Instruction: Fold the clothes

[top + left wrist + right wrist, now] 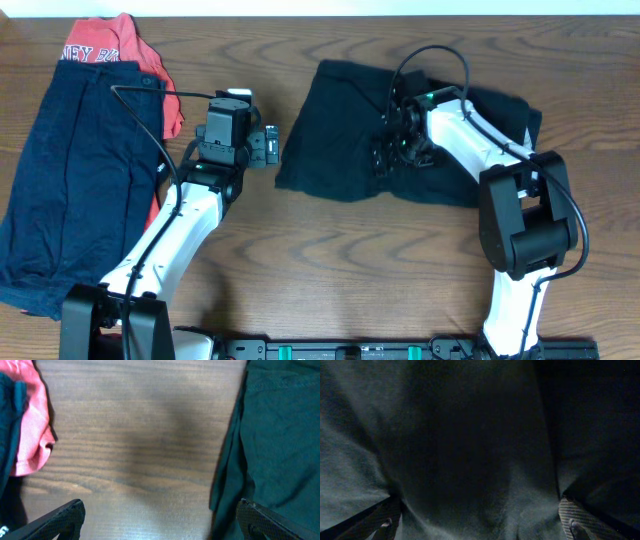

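A black garment (pixel 340 130) lies spread on the wooden table at centre right. My right gripper (pixel 392 152) is open and pressed down on its middle; the right wrist view shows only dark cloth (pixel 470 450) between the wide-apart fingers. My left gripper (pixel 268 148) is open and empty over bare wood just left of the garment's left edge; that edge shows in the left wrist view (pixel 270 435), close to the right finger. A folded navy garment (pixel 80 170) lies at far left on top of a red shirt (pixel 130 45).
The red shirt's hem shows in the left wrist view (pixel 30 425) at the left edge. The table (pixel 350 250) is brown wood. Cables run from both arms. A black rail (pixel 330 350) runs along the front edge.
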